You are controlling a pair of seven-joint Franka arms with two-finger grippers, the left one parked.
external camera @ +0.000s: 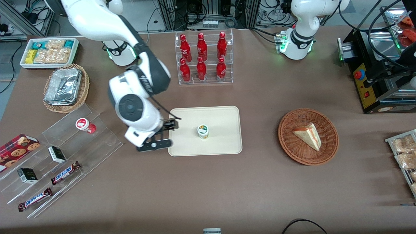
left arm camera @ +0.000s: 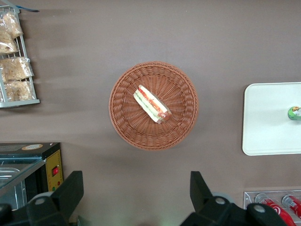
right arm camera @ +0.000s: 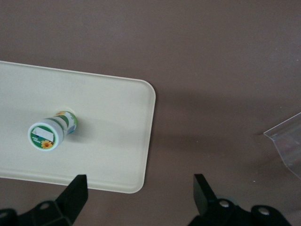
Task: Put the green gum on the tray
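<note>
While green gum (external camera: 203,131) stands mid-tray (external camera: 224,113) | tool (right arm camera: 139,190) spread, above tray's edge

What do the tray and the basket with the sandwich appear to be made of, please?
The tray looks like matte cream plastic, smooth and moulded with rounded corners. The basket looks like woven brown wicker, its strands visible. The right hand hangs open over the tray's edge.

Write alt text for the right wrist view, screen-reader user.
A small green gum bottle stands upright on a cream tray, released, on a brown table. The open gripper hangs above the tray's edge, empty, apart from the bottle. A corner of a clear plastic shelf shows at the frame's edge.
</note>
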